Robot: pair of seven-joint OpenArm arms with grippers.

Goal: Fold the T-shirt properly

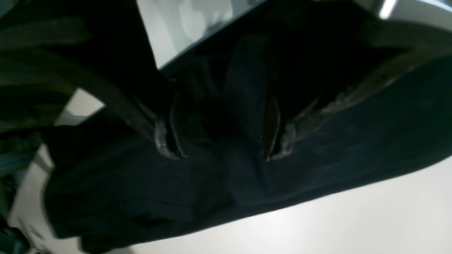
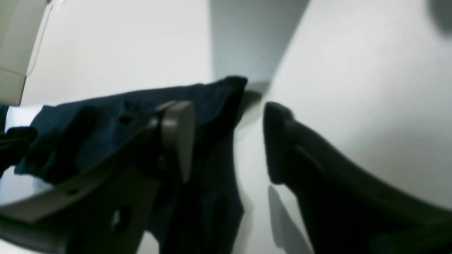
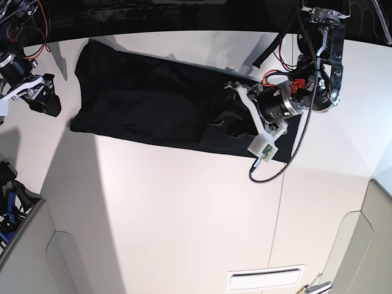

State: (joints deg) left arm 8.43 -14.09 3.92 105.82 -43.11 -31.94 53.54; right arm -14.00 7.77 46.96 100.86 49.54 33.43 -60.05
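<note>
White tabletop (image 3: 184,208), seam lines across it, cables and dark clutter along the far edge. The T-shirt (image 3: 153,104) lies on it as a long black band, partly folded and rumpled.

Left tool (image 1: 226,141): well above the shirt's end, well away from the right tool. Wrist view shows both fingertips (image 1: 166,141) spread apart with black fabric bunched between and under them. Tips look to be above the cloth, not pinching it. A black cable (image 3: 278,165) loops off this arm past the shirt's near edge.

Right tool (image 2: 229,141): off the fabric, just past the shirt's other end, over bare tabletop. Jaws spread; the gap between the pale finger (image 2: 176,137) and the dark one shows black fabric and white surface. The shirt's corner sits right behind the pale finger; can't tell if it touches. Nothing gripped.

Shirt stretches between the two tools.
</note>
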